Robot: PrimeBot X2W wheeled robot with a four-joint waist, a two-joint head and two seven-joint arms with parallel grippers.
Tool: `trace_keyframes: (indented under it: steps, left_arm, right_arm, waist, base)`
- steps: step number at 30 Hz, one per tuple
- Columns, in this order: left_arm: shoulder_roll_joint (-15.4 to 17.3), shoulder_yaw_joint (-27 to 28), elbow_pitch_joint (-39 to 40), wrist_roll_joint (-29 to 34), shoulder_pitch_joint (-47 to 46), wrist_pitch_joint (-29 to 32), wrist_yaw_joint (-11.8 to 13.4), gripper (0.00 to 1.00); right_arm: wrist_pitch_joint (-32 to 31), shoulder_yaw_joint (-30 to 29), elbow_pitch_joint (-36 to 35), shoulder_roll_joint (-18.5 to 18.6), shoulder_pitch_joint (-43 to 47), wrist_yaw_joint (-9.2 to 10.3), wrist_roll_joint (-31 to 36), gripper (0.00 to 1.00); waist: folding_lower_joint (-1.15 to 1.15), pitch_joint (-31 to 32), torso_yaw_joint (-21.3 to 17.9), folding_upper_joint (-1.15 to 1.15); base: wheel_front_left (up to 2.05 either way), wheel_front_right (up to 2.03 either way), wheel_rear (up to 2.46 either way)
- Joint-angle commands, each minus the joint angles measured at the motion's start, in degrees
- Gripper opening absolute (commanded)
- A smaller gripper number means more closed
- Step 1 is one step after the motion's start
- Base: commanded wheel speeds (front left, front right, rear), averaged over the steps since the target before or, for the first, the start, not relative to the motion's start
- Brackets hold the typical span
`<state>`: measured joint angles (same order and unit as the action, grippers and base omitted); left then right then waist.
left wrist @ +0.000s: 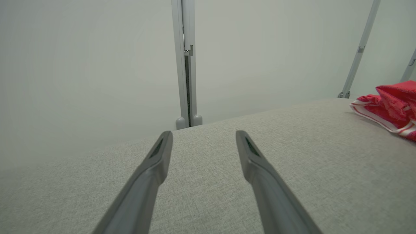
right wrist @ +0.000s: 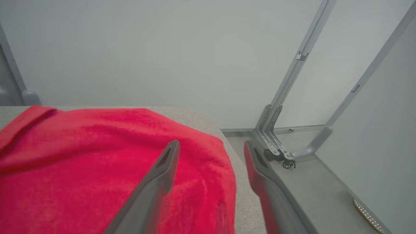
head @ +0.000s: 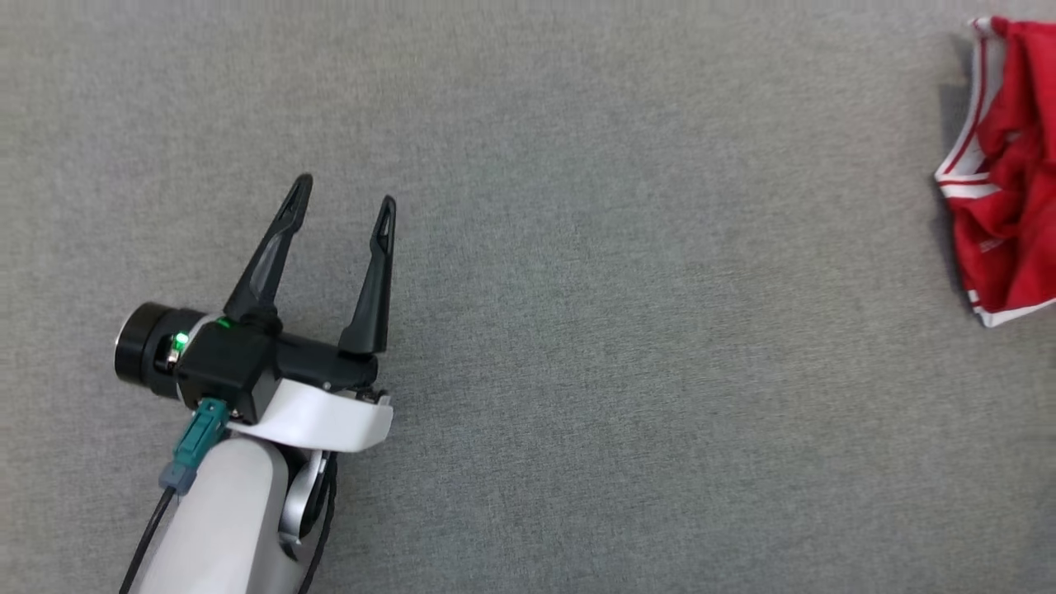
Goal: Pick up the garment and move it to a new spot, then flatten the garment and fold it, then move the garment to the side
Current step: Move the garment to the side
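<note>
Left gripper [head: 346,189] hangs wide open and empty over the left part of the worktop [head: 619,330]. Red garment [head: 1011,165] lies bunched by the right edge, with the right gripper [right wrist: 212,143] open and empty above it. Maybe it is put aside, maybe waiting for pick-up; hard to tell.

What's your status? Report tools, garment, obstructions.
Left tool open, empty. Right tool open above garment, no grip. Garment bunched at table right edge. No obstruction seen.
</note>
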<state>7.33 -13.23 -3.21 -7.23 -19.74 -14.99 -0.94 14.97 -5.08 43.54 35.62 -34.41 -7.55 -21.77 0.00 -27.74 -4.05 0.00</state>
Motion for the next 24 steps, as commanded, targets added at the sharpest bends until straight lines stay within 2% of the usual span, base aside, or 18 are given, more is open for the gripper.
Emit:
trace_keyframes:
  steps: [1, 6, 12, 19, 24]
  left_arm:
    - [0.22, 0.61, -0.22, -0.91, 1.5, -0.24, 0.16, 1.0]
    - [0.04, 1.64, -0.69, -1.96, 4.94, -0.25, 0.42, 1.0]
    - [-0.4, 3.47, -0.94, -3.14, 9.22, -0.25, 1.41, 1.0]
    - [-0.81, 5.64, -0.95, -4.07, 13.5, -0.25, 2.78, 1.0]
    - [-1.03, 6.64, -1.68, -4.63, 16.25, -0.26, 2.92, 1.0]
  right_arm:
    - [0.22, -0.72, -3.24, -1.57, 2.94, 0.12, 1.13, 1.0]
    - [0.16, -1.9, -13.74, -6.58, 11.33, 0.12, 2.6, 1.0]
    - [0.15, 0.56, -23.72, -12.66, 19.66, 0.12, 4.24, 1.0]
    - [-0.99, 4.56, -30.94, -17.63, 25.39, 0.12, 6.59, 1.0]
    - [-2.79, 6.62, -35.64, -20.55, 29.55, 0.12, 8.09, 1.0]
  waist:
    - [0.0, 4.01, -0.89, 0.0]
    - [0.0, 9.16, -0.51, 0.0]
    - [0.0, 13.82, 0.89, 0.0]
    - [0.0, 17.72, 3.37, 0.0]
    - [0.0, 20.99, 6.87, 0.0]
  base:
    - [0.0, 0.0, 0.0]
    - [0.0, 0.0, 0.0]
    - [0.0, 0.0, 0.0]
    - [0.0, 0.0, 0.0]
    - [0.0, 0.0, 0.0]
